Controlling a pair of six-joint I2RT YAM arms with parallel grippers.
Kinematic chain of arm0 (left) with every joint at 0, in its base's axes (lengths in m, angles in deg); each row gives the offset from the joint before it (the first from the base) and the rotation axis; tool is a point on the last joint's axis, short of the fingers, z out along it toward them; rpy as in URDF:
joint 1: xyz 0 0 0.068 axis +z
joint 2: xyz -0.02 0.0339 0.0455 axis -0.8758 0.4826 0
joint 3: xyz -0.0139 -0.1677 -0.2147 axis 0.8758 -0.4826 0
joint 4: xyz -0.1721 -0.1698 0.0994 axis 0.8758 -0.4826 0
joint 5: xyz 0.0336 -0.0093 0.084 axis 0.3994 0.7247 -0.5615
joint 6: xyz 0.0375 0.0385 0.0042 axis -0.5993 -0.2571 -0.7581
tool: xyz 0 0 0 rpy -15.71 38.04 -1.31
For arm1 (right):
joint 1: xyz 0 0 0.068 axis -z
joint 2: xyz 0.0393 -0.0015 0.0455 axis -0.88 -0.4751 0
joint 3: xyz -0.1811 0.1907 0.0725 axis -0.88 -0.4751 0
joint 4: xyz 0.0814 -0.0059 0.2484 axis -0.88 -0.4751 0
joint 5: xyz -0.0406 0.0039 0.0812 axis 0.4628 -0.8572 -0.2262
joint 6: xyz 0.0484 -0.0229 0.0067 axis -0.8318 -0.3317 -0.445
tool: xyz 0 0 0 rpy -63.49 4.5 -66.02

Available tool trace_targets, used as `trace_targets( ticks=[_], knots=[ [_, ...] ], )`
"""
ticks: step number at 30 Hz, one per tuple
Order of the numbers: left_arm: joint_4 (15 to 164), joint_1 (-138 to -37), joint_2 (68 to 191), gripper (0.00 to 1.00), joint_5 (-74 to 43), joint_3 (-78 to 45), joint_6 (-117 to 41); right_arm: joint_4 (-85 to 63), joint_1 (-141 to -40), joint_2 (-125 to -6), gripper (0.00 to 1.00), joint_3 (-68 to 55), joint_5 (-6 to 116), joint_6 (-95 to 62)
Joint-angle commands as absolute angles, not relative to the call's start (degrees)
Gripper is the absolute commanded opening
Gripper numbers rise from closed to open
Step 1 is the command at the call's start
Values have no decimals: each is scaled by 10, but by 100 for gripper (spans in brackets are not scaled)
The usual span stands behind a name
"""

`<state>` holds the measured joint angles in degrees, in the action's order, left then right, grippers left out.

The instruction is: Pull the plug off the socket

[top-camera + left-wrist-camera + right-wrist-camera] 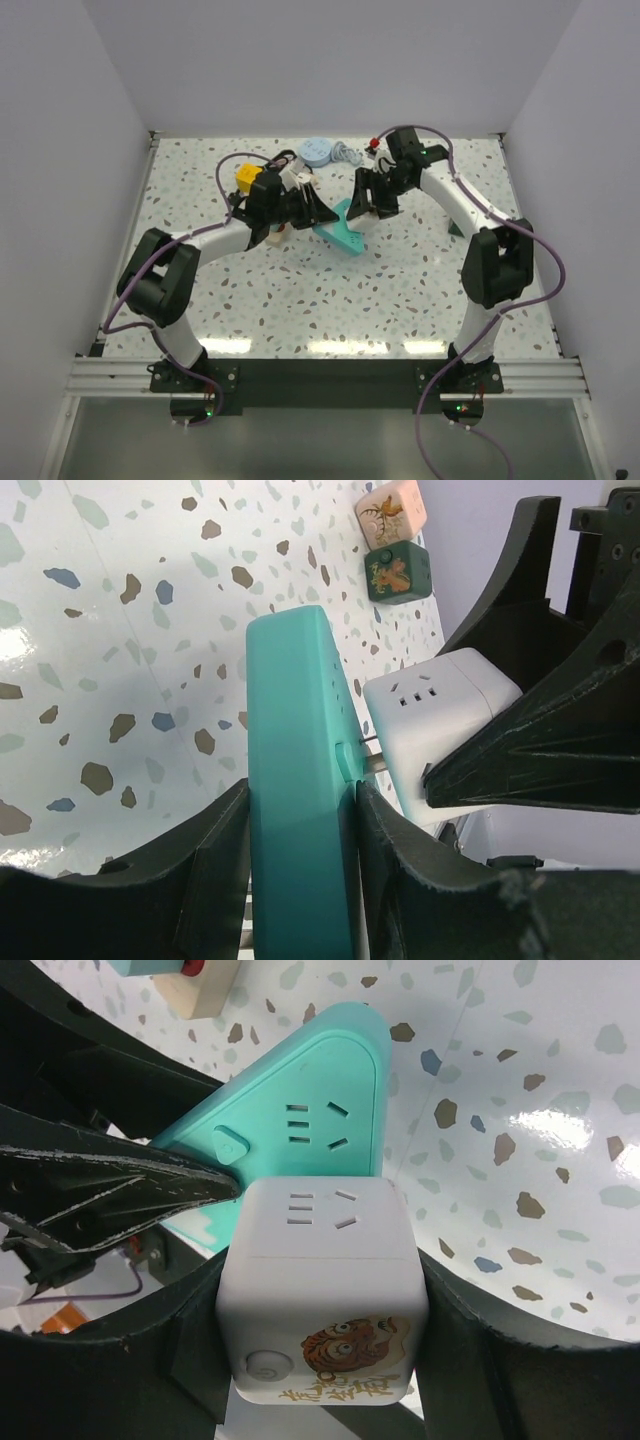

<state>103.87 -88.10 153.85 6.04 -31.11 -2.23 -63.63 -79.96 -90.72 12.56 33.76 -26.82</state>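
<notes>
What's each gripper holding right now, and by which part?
The left gripper clamps the teal socket block across its front and back faces; the right gripper grips the white cube plug by two opposite sides.

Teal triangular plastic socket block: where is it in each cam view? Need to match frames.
Top external: teal triangular plastic socket block sits mid-frame, just right of centre.
Left wrist: bottom centre, seen edge-on, clamped in the left gripper.
Right wrist: upper centre, outlet face toward the camera.
Shared landmark: white cube plug, right against the block in both wrist views; I can also make it out from the top.
</notes>
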Motion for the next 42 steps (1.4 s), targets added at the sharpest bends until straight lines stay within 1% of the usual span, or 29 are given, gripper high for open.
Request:
trace_targets(
  ticks=[1,2,5,9,13,16,18,22,23,28,30,34,36,37,42],
  knots=[
    [983,-860,1550,0,54,-319,-59,-656,-792,-854,0,165,461,-255],
    [985,-860,1555,0,55,-314,-58,-646,-802,-851,0,157,434,-249],
    [991,-860,1562,0,63,-308,-53,-613,-817,-840,0,137,410,-263],
    [990,-860,1566,0,63,-308,-52,-590,-819,-840,0,129,331,-278],
    [986,-858,1563,0,61,-315,-53,-631,-816,-854,0,158,321,-257],
    [985,-852,1554,0,60,-322,-55,-650,-803,-851,0,167,330,-255],
    [983,-845,1547,0,61,-328,-58,-644,-777,-845,0,160,314,-258],
    [982,-836,1536,0,63,-346,-61,-628,-735,-844,0,147,257,-273],
    [983,-835,1536,0,63,-348,-62,-615,-726,-844,0,141,227,-274],
    [983,-832,1528,0,67,-353,-63,-593,-724,-858,0,133,178,-291],
    [982,-830,1525,0,68,-352,-65,-584,-724,-861,0,123,194,-294],
    [977,-829,1523,0,67,-352,-68,-604,-742,-866,0,138,296,-290],
    [979,-829,1526,0,70,-351,-66,-610,-780,-860,0,154,326,-282],
    [979,-829,1530,0,70,-346,-65,-612,-792,-858,0,158,366,-288],
    [984,-829,1542,0,73,-336,-55,-615,-881,-858,0,172,433,-306]
  ],
)
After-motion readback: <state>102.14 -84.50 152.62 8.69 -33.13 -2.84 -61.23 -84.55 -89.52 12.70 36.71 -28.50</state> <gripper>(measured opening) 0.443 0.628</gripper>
